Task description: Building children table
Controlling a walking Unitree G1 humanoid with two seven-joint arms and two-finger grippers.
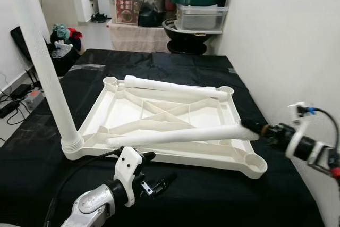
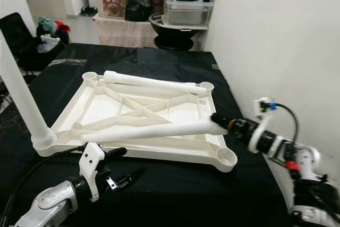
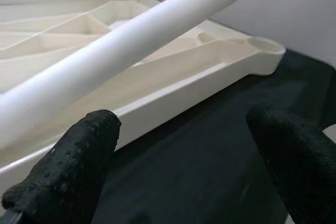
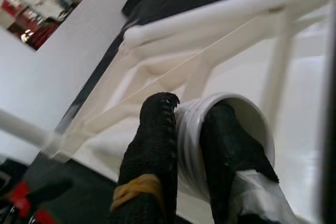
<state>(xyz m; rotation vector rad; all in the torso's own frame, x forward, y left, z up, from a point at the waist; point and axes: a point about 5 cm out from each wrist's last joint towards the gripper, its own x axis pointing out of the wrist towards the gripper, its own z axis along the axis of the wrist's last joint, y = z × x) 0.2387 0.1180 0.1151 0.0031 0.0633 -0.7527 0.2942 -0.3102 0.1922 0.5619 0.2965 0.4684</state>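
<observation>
My two head eyes look forward and down over the black table (image 1: 175, 195) from its near edge, both taking in the whole upturned white tabletop (image 1: 133, 111); my left wrist camera sits low and close, sighting between my spread left fingertips (image 3: 68, 171) along that tabletop's near rim; my right wrist camera looks along my right fingers (image 4: 149, 156), very near the threaded leg end (image 4: 195, 145) they clasp.

Left gripper (image 1: 159, 182) spread; right gripper (image 2: 220, 120) clamped (extended).

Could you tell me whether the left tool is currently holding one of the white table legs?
No, the left tool hovers open over the black cloth near the tabletop, gripping nothing.
</observation>
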